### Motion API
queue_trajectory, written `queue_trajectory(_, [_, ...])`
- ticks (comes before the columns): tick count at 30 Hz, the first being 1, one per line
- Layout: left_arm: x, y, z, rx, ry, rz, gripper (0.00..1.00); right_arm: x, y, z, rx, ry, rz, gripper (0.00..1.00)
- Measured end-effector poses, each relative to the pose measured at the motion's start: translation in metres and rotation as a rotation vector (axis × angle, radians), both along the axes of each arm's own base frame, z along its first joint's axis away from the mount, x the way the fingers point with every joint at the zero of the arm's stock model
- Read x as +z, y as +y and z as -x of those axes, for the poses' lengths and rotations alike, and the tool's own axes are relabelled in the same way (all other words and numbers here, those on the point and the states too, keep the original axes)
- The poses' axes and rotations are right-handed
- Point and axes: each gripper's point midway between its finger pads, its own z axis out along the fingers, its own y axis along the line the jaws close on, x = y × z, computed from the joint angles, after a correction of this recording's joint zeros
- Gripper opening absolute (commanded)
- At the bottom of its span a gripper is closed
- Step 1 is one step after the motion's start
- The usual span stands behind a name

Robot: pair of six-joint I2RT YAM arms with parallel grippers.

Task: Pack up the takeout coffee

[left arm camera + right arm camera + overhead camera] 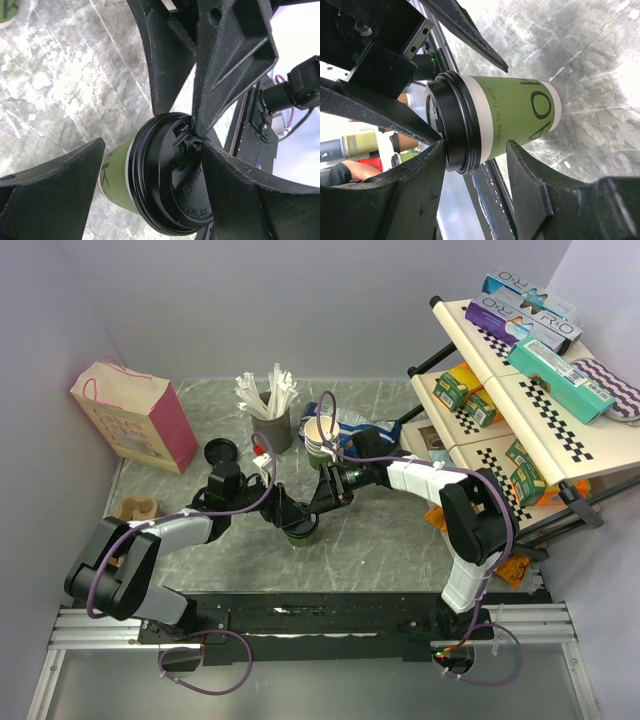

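Note:
The takeout coffee [302, 534], a green paper cup [520, 117] with a black lid [170, 175], stands upright on the marble tabletop between the two arms. My left gripper [289, 520] reaches it from the left and is open. In the left wrist view one left finger [50, 195] stays clear of the cup wall and the other [260, 200] lies over the lid. My right gripper [320, 506] comes from the right, also open. One of its fingertips [432, 150] touches the lid's top and the other [520, 155] sits beside the green wall.
A pink paper bag [135, 415] stands at the back left, with a loose black lid [220, 452] near it. A holder of stirrers [272, 410] and a stack of cream cups [318, 435] are behind the cup. A rack of boxes [530, 410] fills the right side.

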Motion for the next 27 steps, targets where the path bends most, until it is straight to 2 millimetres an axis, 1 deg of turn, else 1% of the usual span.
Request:
queue_trajectory(10, [0.008,-0.001,0.015,-0.073,0.023,0.029,0.87,0.0,-0.001,0.0,0.005,-0.005,0.013,0.57])
queue_trajectory(14, [0.016,0.007,0.011,-0.044,0.034,0.048,0.87,0.001,-0.001,-0.001,0.006,-0.013,0.017,0.57])
queue_trajectory(16, [0.02,0.016,0.002,0.001,0.049,0.059,0.87,0.001,-0.001,-0.002,0.007,-0.019,0.019,0.57])
queue_trajectory(20, [0.018,0.031,-0.012,0.083,0.088,0.065,0.86,0.001,-0.001,-0.003,0.007,-0.024,0.021,0.57])
queue_trajectory(22, [0.016,0.034,-0.013,0.099,0.109,0.068,0.86,0.001,-0.001,-0.003,0.007,-0.024,0.021,0.57])
queue_trajectory(27, [0.008,0.035,-0.006,0.107,0.162,0.066,0.85,0.001,-0.001,-0.003,0.007,-0.025,0.022,0.57])
